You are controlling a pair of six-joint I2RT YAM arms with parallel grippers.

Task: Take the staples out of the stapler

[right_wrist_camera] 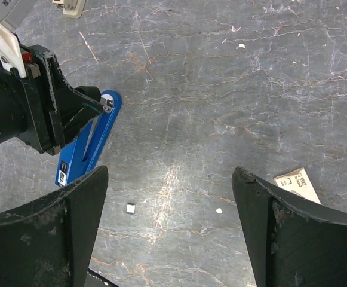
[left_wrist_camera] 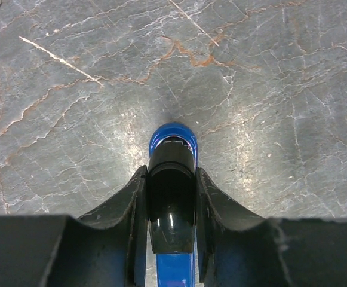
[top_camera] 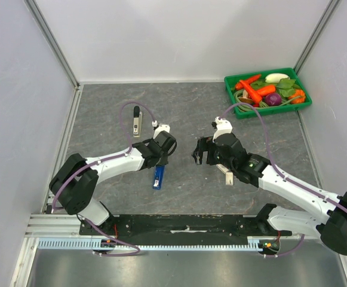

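The blue stapler [top_camera: 157,177] with a black top lies on the grey table between the arms. My left gripper [top_camera: 159,161] is down over it. In the left wrist view both fingers press against the sides of the stapler's black top [left_wrist_camera: 172,203], and the blue base tip [left_wrist_camera: 173,133] pokes out ahead of my left gripper [left_wrist_camera: 171,174]. My right gripper [top_camera: 200,154] hovers to the right of the stapler [right_wrist_camera: 92,143], wide open with only bare table under my right gripper [right_wrist_camera: 170,173]. The staples are hidden.
A green tray [top_camera: 230,101] of vegetables stands at the back right. A second black and silver stapler-like tool [top_camera: 137,121] lies behind the left arm. A small printed box [right_wrist_camera: 298,184] lies by the right arm, and white specks [right_wrist_camera: 131,208] dot the table. Walls enclose three sides.
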